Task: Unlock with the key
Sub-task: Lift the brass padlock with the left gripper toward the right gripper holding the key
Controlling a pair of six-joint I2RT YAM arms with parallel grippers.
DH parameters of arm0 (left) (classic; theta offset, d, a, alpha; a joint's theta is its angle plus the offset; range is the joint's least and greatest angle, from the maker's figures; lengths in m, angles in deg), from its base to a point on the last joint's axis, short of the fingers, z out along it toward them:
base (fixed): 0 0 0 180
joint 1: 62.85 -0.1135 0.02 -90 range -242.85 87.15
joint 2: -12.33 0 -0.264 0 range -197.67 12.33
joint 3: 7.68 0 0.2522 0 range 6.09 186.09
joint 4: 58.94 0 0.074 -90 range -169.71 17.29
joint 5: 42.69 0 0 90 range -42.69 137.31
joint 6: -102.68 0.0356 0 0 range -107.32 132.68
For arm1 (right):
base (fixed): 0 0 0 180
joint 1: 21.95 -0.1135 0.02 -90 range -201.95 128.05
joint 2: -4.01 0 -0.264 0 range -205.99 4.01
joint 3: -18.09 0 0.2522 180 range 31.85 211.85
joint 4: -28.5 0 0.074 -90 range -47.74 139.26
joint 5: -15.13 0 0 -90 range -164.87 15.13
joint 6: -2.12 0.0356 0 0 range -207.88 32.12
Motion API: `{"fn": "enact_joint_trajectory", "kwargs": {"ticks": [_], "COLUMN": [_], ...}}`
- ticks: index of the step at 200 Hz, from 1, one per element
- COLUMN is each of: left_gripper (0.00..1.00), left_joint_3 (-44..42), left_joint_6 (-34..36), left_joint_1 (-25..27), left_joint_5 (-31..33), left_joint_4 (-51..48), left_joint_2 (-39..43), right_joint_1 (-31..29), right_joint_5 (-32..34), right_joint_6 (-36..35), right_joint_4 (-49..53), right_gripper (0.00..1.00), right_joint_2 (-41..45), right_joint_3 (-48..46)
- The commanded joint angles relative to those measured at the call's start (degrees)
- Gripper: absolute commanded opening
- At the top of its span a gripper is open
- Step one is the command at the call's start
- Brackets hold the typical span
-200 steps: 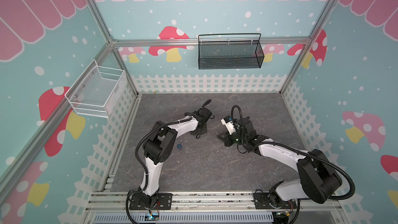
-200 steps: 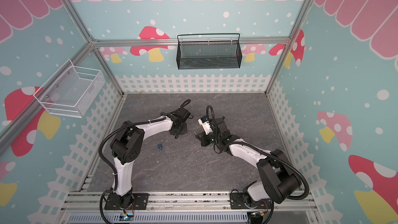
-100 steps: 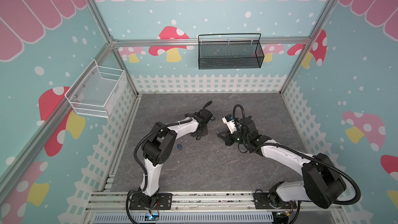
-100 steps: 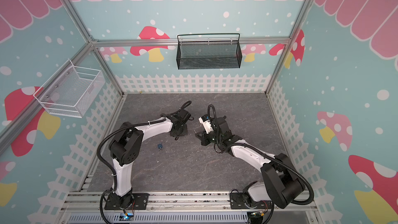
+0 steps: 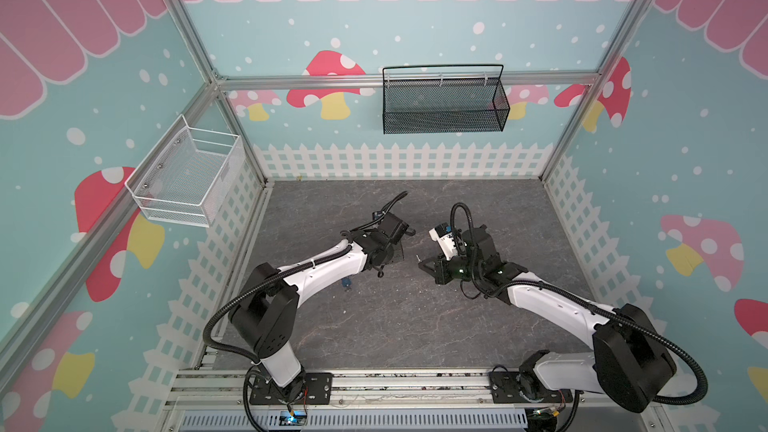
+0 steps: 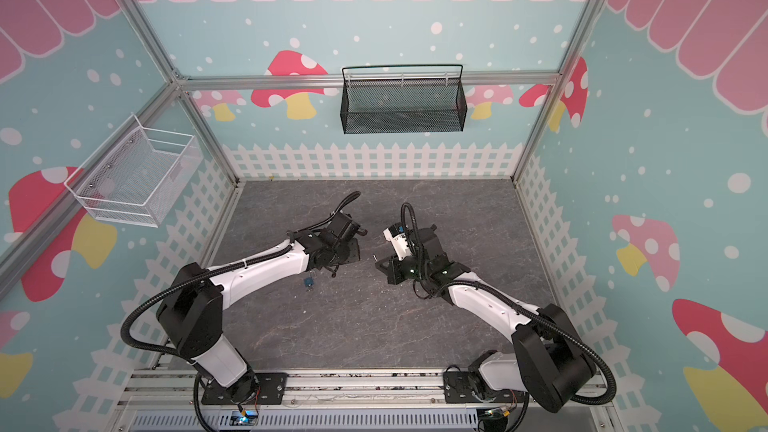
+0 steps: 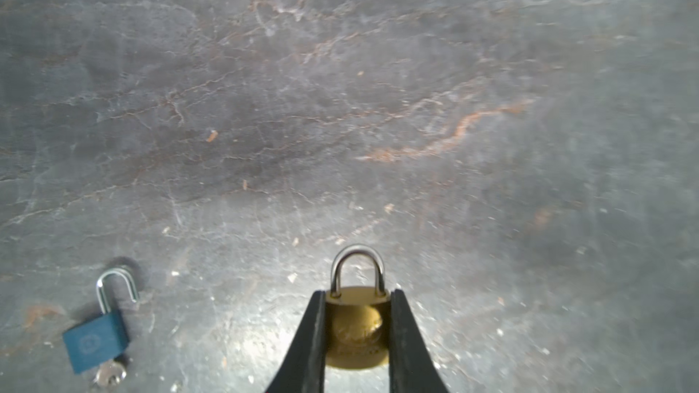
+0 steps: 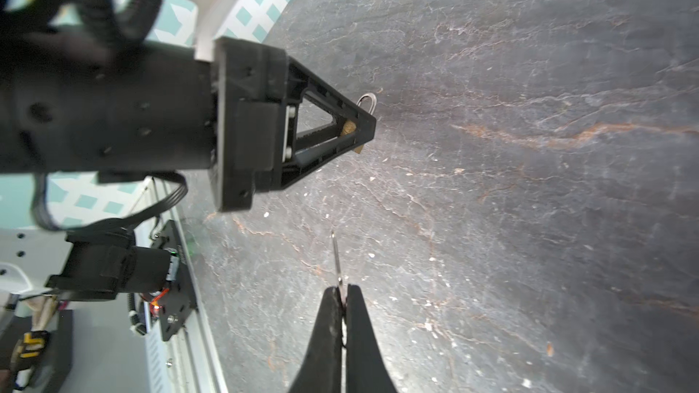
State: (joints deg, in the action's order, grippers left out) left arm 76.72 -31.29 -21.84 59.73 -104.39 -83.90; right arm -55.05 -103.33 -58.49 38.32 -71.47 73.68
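Near the brass padlock (image 7: 355, 328), not touching it, the key (image 8: 336, 258) juts from the closed right hand (image 8: 342, 289), pinched by its head; left hand (image 7: 357, 293) clamps the padlock body. Key looks light, stiff, thin, slippery: hold the flat head, blade free.

I see glossy white arm shells (image 5: 324, 274), matte black joint housings (image 5: 266, 317), and a black ribbed cable hose (image 5: 703, 384) at four o'clock in a top view.

The key (image 8: 336, 258) hides its head inside the right gripper (image 8: 342, 289) — the left gripper (image 7: 355, 296) covers the brass padlock's (image 7: 355, 328) flanks; at its eight o'clock, in a top view, the blue padlock (image 5: 346, 283) is too small.
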Motion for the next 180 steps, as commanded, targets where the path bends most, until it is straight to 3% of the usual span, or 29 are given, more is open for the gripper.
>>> {"fn": "enact_joint_trajectory", "kwargs": {"ticks": [1,31,71,123,180], "left_gripper": [0.0,0.0,0.0,0.0,0.0], "left_joint_3": [-0.82,-1.17,-3.38,-6.07,-6.86], "left_joint_6": [-2.96,-4.02,-4.97,-5.44,-5.51], "left_joint_1": [2.08,5.42,8.34,11.11,12.07], "left_joint_5": [2.46,4.94,9.04,10.37,12.47], "left_joint_4": [1.99,2.45,3.13,4.7,3.72], "left_joint_2": [2.28,4.21,8.32,12.5,13.53], "right_joint_1": [-1.85,-5.14,-8.73,-10.31,-11.08], "right_joint_5": [-0.05,3.67,4.71,2.82,7.8], "right_joint_6": [4.35,7.5,16.34,26.59,30.78], "right_joint_4": [-1.56,-3.87,-14.16,-26.68,-30.65], "right_gripper": [0.0,0.0,0.0,0.0,0.0], "right_joint_2": [0.74,-0.42,-2.73,-7.35,-4.22], "right_joint_3": [-1.7,-3.15,-7.85,-9.13,-11.24]}}
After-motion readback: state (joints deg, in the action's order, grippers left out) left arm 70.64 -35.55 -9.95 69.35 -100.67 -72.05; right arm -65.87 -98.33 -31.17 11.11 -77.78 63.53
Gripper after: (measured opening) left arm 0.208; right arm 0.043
